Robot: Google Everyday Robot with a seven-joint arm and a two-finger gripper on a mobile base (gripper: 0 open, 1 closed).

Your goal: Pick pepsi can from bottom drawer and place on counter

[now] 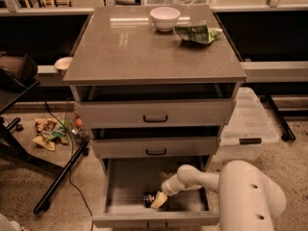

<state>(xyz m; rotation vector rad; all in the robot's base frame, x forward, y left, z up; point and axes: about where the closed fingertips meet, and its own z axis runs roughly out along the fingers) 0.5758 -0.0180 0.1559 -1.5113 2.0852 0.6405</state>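
The bottom drawer (pixel 125 214) is pulled open below the two shallower drawers. Inside it, near the front, the dark pepsi can (pixel 149 199) lies partly hidden behind my gripper. My gripper (pixel 157 200) reaches down into the drawer from the right on a white arm and sits right at the can. The counter (pixel 139 47) is the glossy grey-brown top of the cabinet, well above the gripper.
A white bowl (pixel 164 18) and a green snack bag (pixel 196 32) sit at the back right of the counter. A clear plastic bin (pixel 250 126) stands on the floor to the right. Black stand legs (pixel 57 179) and snack wrappers (pixel 48 131) lie on the left floor.
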